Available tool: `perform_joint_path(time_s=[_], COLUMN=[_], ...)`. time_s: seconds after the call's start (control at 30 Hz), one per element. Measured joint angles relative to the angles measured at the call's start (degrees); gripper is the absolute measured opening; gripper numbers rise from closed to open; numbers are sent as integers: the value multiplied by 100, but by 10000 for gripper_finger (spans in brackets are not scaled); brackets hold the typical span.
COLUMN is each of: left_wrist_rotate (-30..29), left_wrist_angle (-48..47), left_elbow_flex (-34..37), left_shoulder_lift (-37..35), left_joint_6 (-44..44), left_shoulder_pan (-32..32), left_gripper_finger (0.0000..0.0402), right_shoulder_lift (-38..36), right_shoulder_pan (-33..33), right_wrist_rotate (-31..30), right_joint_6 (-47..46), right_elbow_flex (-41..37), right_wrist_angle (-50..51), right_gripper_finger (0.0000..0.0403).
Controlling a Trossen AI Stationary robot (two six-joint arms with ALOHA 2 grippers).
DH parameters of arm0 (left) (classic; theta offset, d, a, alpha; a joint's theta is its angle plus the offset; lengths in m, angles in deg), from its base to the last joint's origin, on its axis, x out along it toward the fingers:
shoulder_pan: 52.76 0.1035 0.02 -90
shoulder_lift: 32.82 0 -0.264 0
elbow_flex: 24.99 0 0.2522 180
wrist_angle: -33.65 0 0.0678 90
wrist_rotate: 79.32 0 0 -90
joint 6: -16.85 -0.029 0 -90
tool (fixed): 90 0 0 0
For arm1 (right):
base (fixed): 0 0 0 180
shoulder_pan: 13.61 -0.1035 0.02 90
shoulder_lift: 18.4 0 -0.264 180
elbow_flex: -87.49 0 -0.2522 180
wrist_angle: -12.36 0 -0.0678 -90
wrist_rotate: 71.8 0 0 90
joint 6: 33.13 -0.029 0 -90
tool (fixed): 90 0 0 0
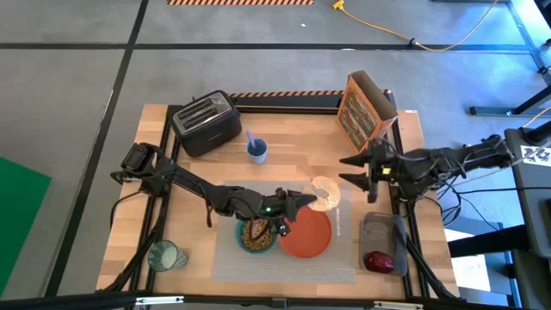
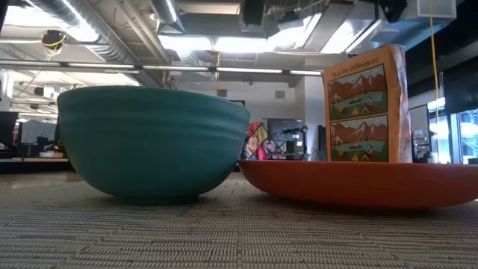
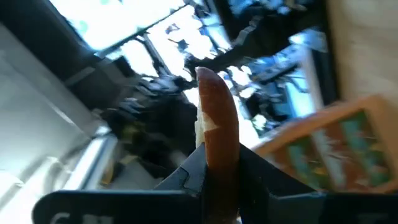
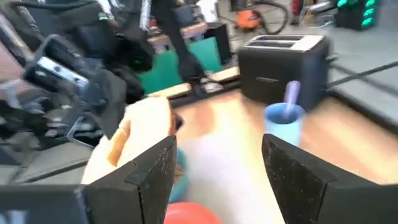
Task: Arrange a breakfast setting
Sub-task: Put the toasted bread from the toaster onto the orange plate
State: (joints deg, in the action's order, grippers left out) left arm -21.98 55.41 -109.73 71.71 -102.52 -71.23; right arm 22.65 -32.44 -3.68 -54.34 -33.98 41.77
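One filled small teal bowl (image 1: 256, 235)

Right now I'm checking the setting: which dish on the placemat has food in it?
The teal bowl holds brownish food; the orange-red plate beside it is bare, with the bagel half above its rim.

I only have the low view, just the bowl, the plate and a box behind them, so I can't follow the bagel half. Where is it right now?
Observer: The left gripper is shut on the bagel half, held above the far rim of the orange-red plate.
Operator: Is the right arm in the way?
Observer: No. The right gripper is open and empty, off to the bagel half's right near the cereal box.
Operator: Is the teal bowl empty?
Observer: No, the teal bowl holds brown cereal.
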Motion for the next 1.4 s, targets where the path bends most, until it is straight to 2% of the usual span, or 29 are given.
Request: perform_joint_path(time_s=[0.17,0.3,0.67,0.77,0.9,1.1,1.2,1.3,1.4], left_wrist_rotate=[347,346,583,582,584,619,634,497,-327], left_wrist_angle=[169,153,112,116,114,19,-48,-127,-461], left_elbow_flex=[0,0,0,0,0,0,0,0,0], left_shoulder_lift=[-2,0,0,0,0,0,0,0,9], left_joint_6=[-422,-439,-550,-87,643,1096,1479,2149,3125], left_shoulder_pan=[-66,-59,-60,-37,22,153,201,246,278], left_gripper_finger=[49,49,50,61,89,140,165,189,207], right_shoulder_lift=[329,563,949,946,945,945,943,937,944], right_shoulder_pan=[-468,-736,-783,-783,-783,-777,-774,-774,-781], right_wrist_rotate=[117,196,185,173,189,261,246,17,-321], right_joint_6=[-329,-468,-751,-748,-781,-851,-814,-723,-689], right_elbow_flex=[4,9,9,9,9,9,9,13,8], right_wrist_angle=[-468,-951,-828,-813,-799,-653,-609,-439,155], right_gripper_finger=[225,225,220,187,113,19,11,23,25])
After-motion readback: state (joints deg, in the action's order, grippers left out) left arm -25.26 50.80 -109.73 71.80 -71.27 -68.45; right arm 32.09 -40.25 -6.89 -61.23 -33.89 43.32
